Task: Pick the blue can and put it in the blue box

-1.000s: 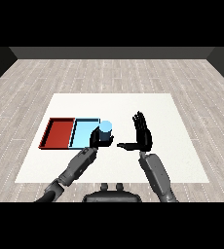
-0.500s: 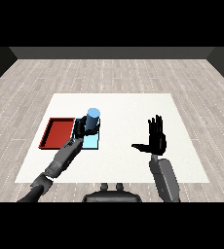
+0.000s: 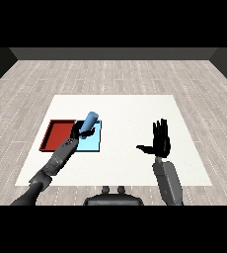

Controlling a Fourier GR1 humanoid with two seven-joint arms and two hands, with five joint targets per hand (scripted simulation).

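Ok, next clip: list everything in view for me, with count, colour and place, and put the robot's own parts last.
table: one, white, centre of the wooden floor.
red tray: one, red, left part of the table, beside the blue tray.
blue tray: one, light blue, just right of the red tray.
blue can: one, blue, tilted, over the blue tray, held in the left robot hand.
left robot hand: one, black on a grey forearm, curled round the blue can above the trays.
right robot hand: one, black on a grey forearm, fingers straight and raised, over the right part of the table, holding nothing.
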